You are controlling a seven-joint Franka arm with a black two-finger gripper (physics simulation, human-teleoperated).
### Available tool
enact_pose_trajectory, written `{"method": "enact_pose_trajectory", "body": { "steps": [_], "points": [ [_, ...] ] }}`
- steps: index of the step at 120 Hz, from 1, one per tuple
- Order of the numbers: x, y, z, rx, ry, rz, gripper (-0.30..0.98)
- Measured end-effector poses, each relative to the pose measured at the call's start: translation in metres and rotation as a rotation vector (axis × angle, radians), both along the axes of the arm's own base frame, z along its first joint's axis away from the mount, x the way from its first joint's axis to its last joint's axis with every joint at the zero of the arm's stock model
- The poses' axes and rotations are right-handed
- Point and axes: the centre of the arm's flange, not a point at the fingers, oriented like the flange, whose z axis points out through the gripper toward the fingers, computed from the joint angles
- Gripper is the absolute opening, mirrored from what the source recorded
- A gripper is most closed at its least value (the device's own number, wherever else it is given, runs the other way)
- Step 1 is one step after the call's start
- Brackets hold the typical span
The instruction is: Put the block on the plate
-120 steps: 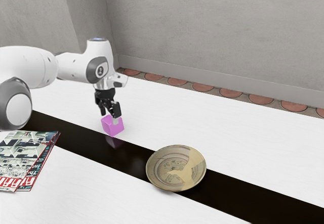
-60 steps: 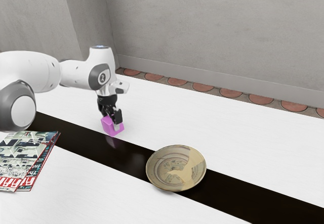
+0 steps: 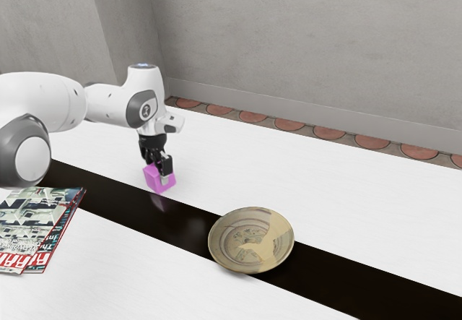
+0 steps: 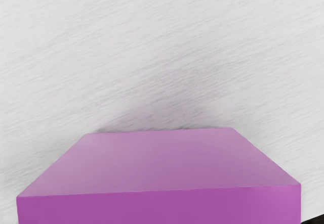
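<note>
In the exterior view my gripper (image 3: 157, 173) points down over the pink-purple block (image 3: 154, 182), its fingers shut on the block from two sides. The block is by the far edge of the black strip; whether its underside touches the table, I cannot tell. Toward the exterior view's right, a beige patterned plate (image 3: 250, 240) lies on the strip, apart from the block. From the wrist camera, the block (image 4: 162, 163) is large and close beneath my hand, its top face and one side showing.
Magazines (image 3: 36, 226) lie at the exterior view's left, on the near white part of the table (image 3: 173, 269). The black strip (image 3: 361, 280) runs across the tabletop under the plate. A grey wall (image 3: 310, 45) stands behind the table.
My hand first came down around the block. Since then the fingers have closed on it, and hand and block have shifted very slightly up and toward the exterior view's left.
</note>
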Motion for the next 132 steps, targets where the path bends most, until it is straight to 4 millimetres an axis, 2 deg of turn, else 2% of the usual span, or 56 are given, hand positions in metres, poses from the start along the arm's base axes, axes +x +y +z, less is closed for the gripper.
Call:
{"method": "enact_pose_trajectory", "body": {
  "steps": [24,68,116,132],
  "points": [
    [0.001,-0.007,0.01,0.016,-0.01,-0.016,0.41],
    [0.002,-0.05,0.048,0.047,-0.046,-0.073,0.39],
    [-0.002,-0.142,0.068,0.055,-0.055,-0.167,0.39],
    [-0.005,-0.18,0.074,0.056,-0.061,-0.203,0.38]
  ]
}}
